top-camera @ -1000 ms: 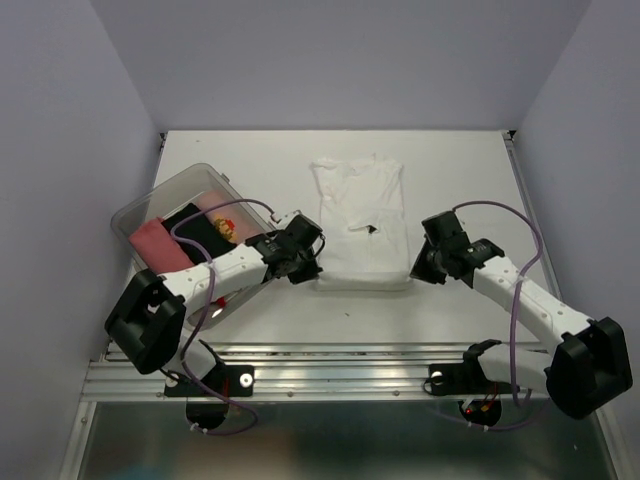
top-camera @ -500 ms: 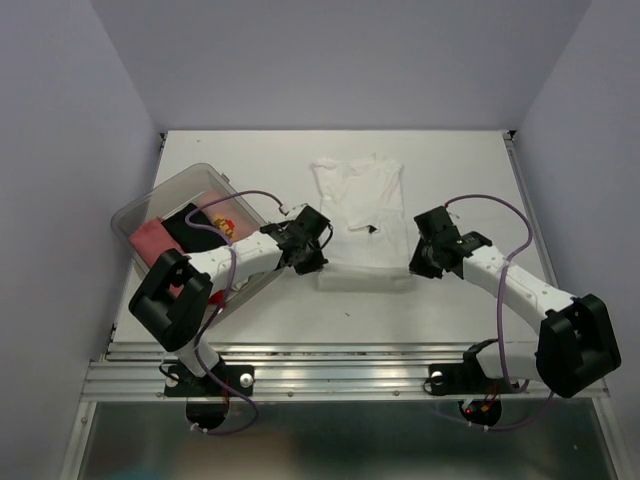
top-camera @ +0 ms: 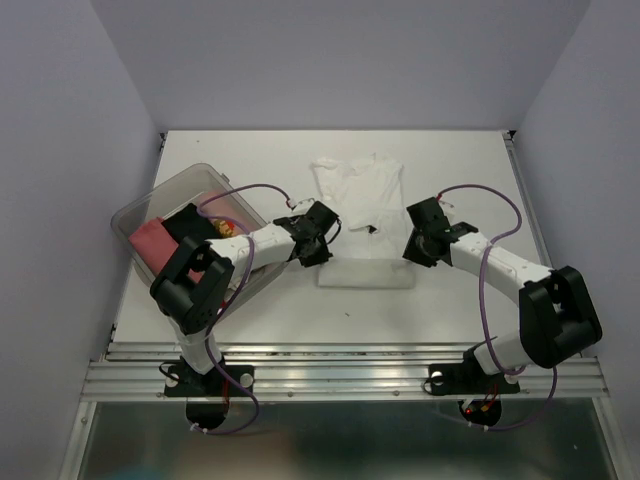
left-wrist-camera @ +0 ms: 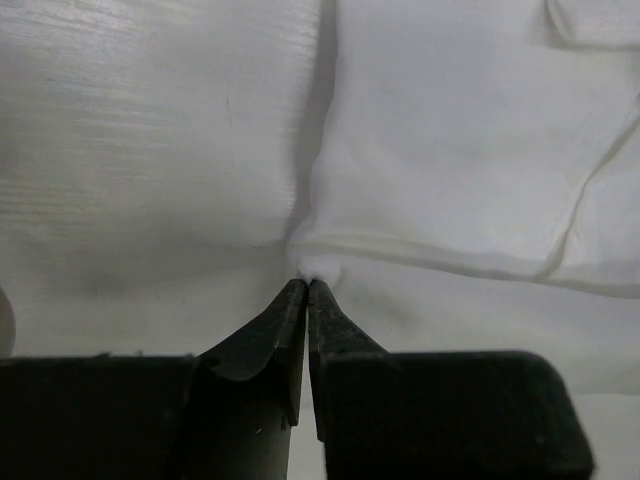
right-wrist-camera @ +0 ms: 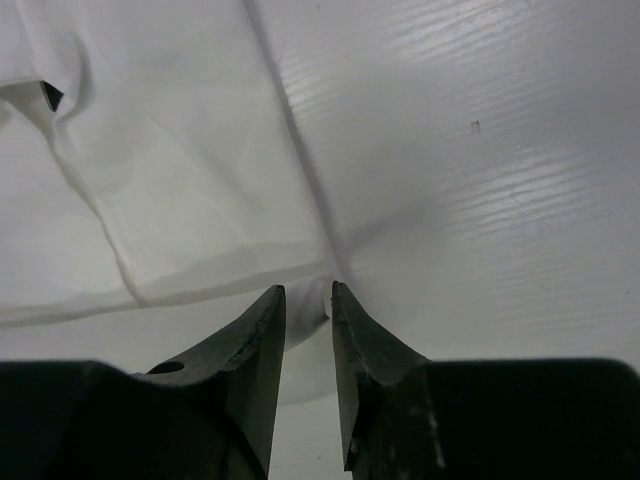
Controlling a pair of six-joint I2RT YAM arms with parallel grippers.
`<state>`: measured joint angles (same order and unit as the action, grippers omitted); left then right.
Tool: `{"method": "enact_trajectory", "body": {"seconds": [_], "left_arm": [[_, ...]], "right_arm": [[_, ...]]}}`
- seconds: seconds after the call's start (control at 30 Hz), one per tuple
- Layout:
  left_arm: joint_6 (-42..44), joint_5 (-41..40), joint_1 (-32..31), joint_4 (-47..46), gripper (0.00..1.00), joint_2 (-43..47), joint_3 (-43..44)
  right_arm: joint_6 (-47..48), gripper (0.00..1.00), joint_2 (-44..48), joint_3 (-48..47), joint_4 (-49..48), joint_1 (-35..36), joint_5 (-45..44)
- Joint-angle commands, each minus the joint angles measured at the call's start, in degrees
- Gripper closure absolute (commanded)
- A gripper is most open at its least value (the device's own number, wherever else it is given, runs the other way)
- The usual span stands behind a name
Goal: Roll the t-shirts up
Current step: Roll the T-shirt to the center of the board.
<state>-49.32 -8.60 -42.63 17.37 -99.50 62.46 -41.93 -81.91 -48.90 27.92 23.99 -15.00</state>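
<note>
The tabletop (top-camera: 450, 160) is white, with a fine ribbed grain that catches the light up close. Seen from the near edge, a clear plastic tub (top-camera: 135, 207) sits out toward 9 o'clock, turned at an angle so one long side runs from 10 o'clock down to about 7 o'clock, its near corner close to the tabletop's left edge. A tiny dark speck (top-camera: 348, 313) lies on the bare surface toward 6 o'clock. A ridged metal rail (top-camera: 340, 380) runs the full width at 6 o'clock, and below it is a dark glassy panel (top-camera: 330, 450). Plain pale lilac walls (top-camera: 340, 60) close the space in at 9, 12 and 3 o'clock.
</note>
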Motion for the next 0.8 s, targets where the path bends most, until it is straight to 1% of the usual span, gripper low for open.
{"method": "enact_trajectory", "body": {"seconds": [0.0, 0.03, 0.07, 0.13, 0.23, 0.3, 0.33, 0.4, 0.43, 0.47, 0.53, 0.57, 0.67, 0.7, 0.77], "left_arm": [[1.86, -3.09, 0.18, 0.65, 0.80, 0.88, 3.37], [1.95, -3.26, 0.18, 0.74, 0.78, 1.33, 3.46], [1.95, -3.79, 0.18, 1.26, 0.76, 2.29, 3.64], [2.12, -4.49, 0.18, 1.97, 0.75, 3.35, 4.07], [2.21, -5.72, -0.08, 3.20, 0.75, 6.07, 4.34], [2.21, -7.83, -0.69, 4.51, 0.74, 8.26, 4.60], [2.12, -8.53, -1.05, 4.87, 0.73, 8.97, 4.87], [1.86, -9.68, -2.45, 5.75, 0.73, 10.55, 5.13], [1.69, -9.85, -2.98, 5.84, 0.74, 10.91, 5.22], [1.34, -9.42, -4.03, 5.84, 0.78, 11.17, 5.22], [0.81, -8.80, -5.35, 5.84, 0.83, 10.91, 5.39], [0.02, -7.84, -6.84, 5.49, 0.88, 10.39, 5.40], [-0.16, -4.34, -8.52, 3.65, 0.98, 8.98, 4.69], [-0.16, -3.45, -8.96, 2.07, 1.00, 7.85, 4.43], [-0.34, -2.65, -8.96, 0.31, 1.00, 6.35, 3.55]], "right_arm": [[1.85, 0.66, 1.13, -3.92, -3.58, -0.35, -0.91], [2.20, 0.62, 2.62, -3.92, -3.58, -0.35, -0.73], [2.73, 0.61, 3.50, -4.00, -3.05, -0.35, -0.73], [3.69, 0.58, 5.35, -3.83, -2.52, -0.35, -0.12], [3.96, 0.59, 8.86, -2.69, -1.21, -0.35, 2.08], [3.79, 0.64, 10.89, -1.38, -0.76, -0.35, 4.01], [3.27, 0.74, 11.33, -0.85, -0.68, 0.44, 4.63], [2.56, 0.85, 11.86, 0.03, -1.11, 2.46, 5.60], [2.21, 0.90, 11.60, 0.82, -1.29, 3.34, 5.95], [1.60, 0.99, 11.16, 1.00, -1.64, 5.17, 5.95], [0.81, 0.99, 9.23, 1.01, -1.99, 7.03, 5.87], [0.63, 0.99, 8.53, 0.92, -2.43, 8.43, 5.95], [0.10, 0.99, 6.24, 1.53, -3.92, 8.97, 8.40], [0.01, 0.99, 5.63, 1.71, -4.80, 8.97, 8.67], [0.10, 0.99, 3.69, 1.27, -4.98, 8.97, 5.88]]}}
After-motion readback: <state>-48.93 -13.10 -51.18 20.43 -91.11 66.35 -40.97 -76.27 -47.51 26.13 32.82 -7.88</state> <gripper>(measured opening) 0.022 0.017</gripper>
